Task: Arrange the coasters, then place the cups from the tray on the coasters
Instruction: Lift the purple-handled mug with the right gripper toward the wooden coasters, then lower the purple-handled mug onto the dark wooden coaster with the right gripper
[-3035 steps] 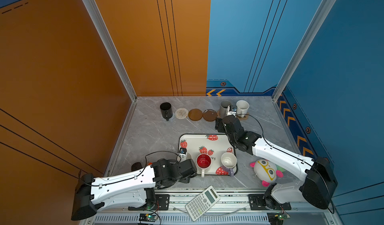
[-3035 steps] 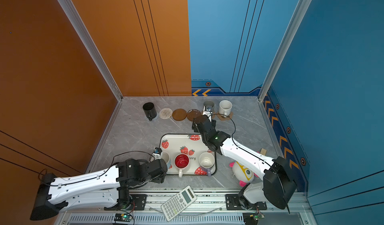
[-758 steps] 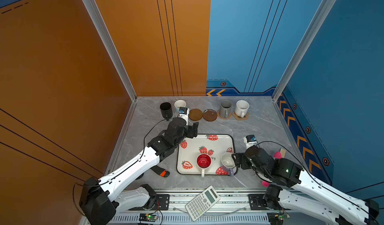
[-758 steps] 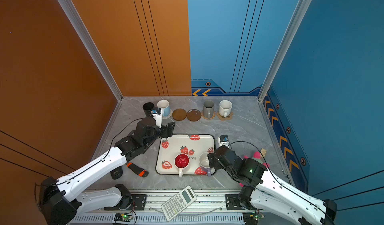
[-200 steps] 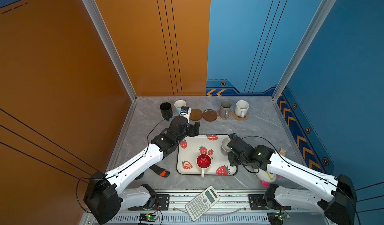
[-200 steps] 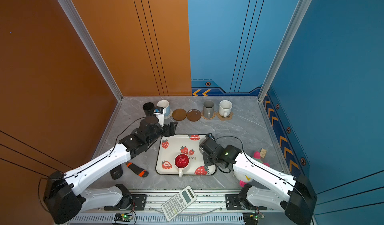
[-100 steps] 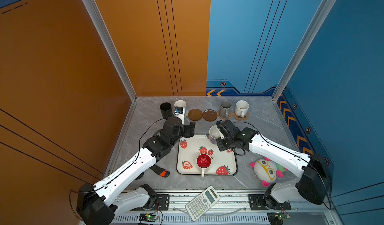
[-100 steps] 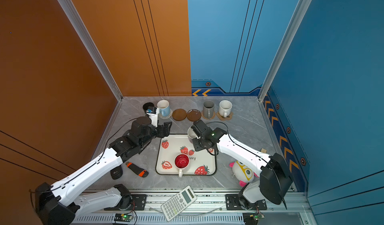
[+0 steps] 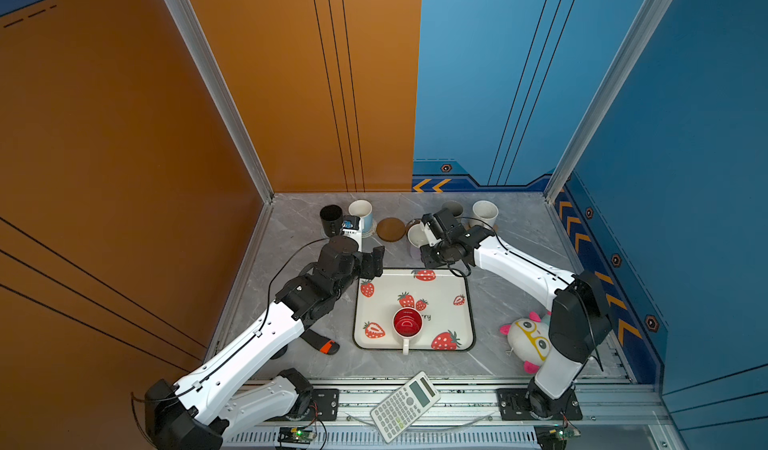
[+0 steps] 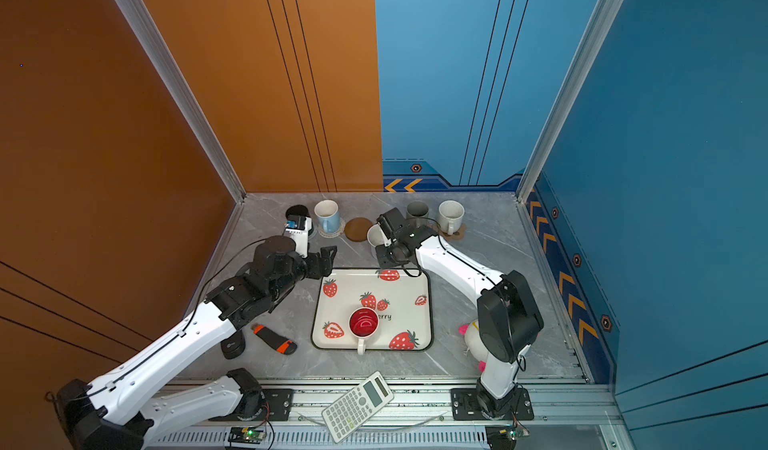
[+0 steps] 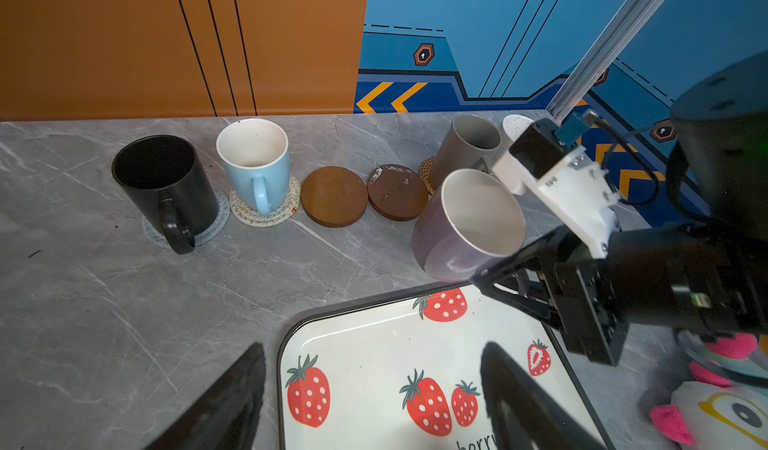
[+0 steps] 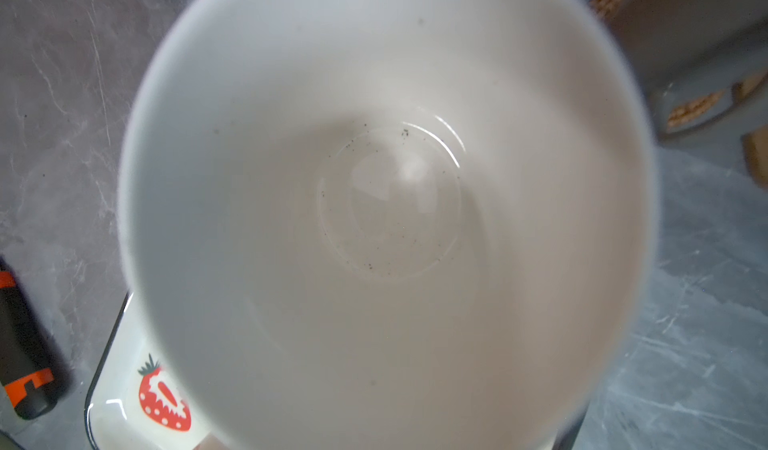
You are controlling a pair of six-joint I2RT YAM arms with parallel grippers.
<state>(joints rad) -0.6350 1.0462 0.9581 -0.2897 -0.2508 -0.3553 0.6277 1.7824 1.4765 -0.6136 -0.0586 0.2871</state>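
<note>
My right gripper is shut on the handle side of the lavender cup, which hangs tilted just past the tray's far edge, near a scuffed brown coaster. The cup's white inside fills the right wrist view. My left gripper is open and empty over the tray's far left corner. A red-lined cup stands on the tray. Along the back stand the black cup, light blue cup, a bare brown coaster, grey cup and speckled cup.
A calculator lies on the front rail. A plush toy sits right of the tray by the right arm's base. A black and orange tool lies left of the tray under the left arm. Walls close the back and sides.
My right gripper has carried the lavender cup from the tray's right side to beyond its far edge, near the coasters. My left gripper has moved up and across to near the tray's far left corner, open.
</note>
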